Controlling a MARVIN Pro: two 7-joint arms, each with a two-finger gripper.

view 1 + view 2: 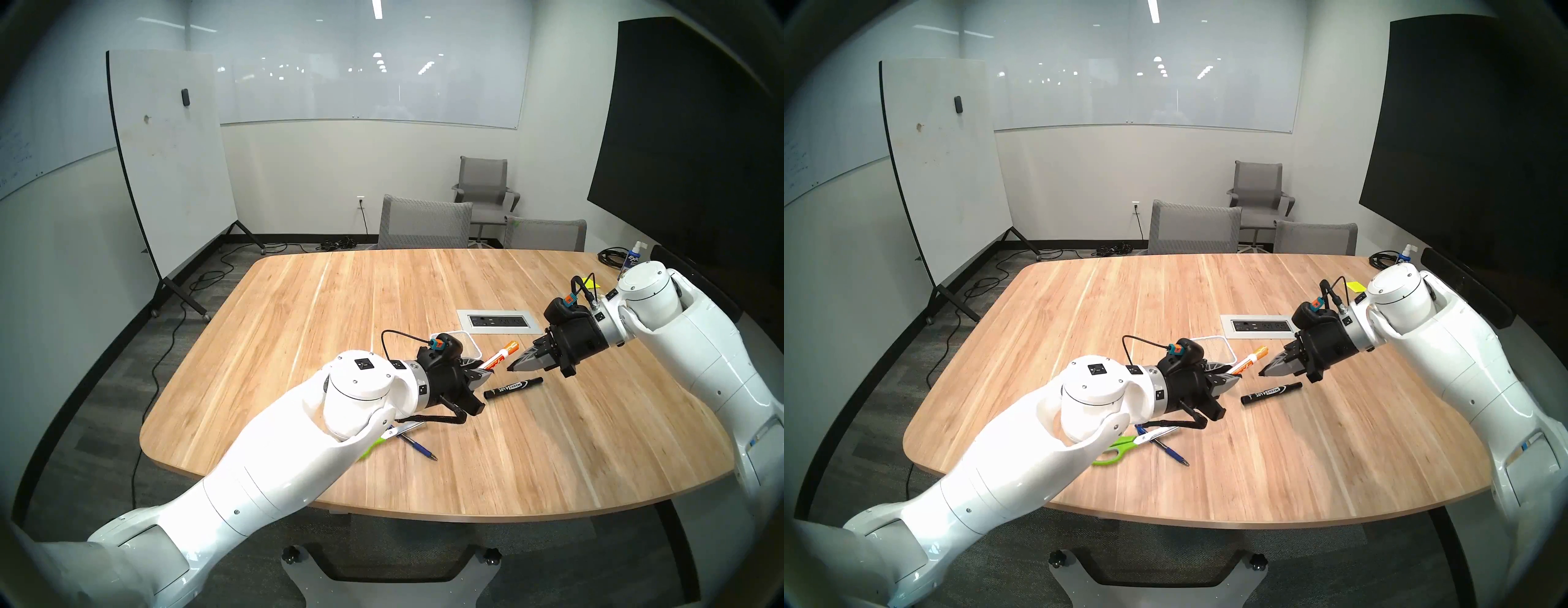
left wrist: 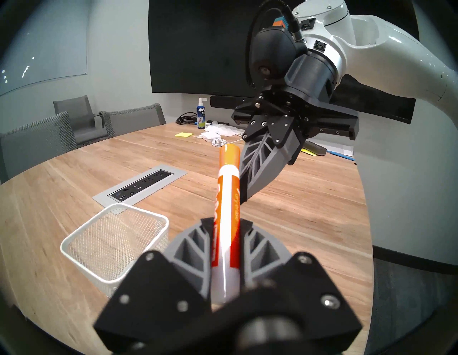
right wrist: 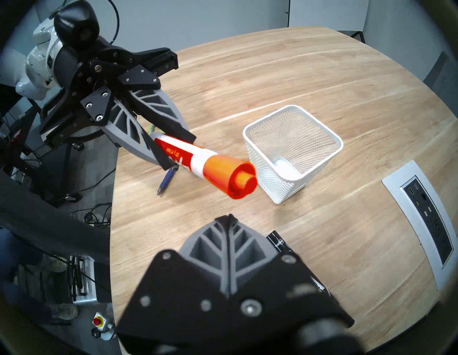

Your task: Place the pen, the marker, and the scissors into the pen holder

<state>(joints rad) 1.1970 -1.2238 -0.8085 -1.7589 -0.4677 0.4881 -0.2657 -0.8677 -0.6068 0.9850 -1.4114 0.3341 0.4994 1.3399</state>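
My left gripper (image 2: 226, 223) is shut on a thick orange-and-white marker (image 2: 226, 193), held slanted above the table with its orange cap pointing at my right gripper (image 1: 513, 367). The right gripper is shut and empty, its tips a little beyond the cap. The white mesh pen holder (image 2: 111, 248) stands upright and empty just left of the held marker. A black marker (image 1: 513, 387) lies on the table below both grippers. The blue pen (image 1: 1168, 452) and the green-handled scissors (image 1: 1113, 452) lie near the front edge, partly hidden under my left arm.
A grey power outlet panel (image 1: 498, 321) is set into the wooden table (image 1: 551, 446) behind the holder. At the far right end sit a spray bottle (image 2: 201, 116), yellow sticky notes (image 2: 184, 135) and cables. Grey chairs (image 1: 424, 223) stand at the far edge.
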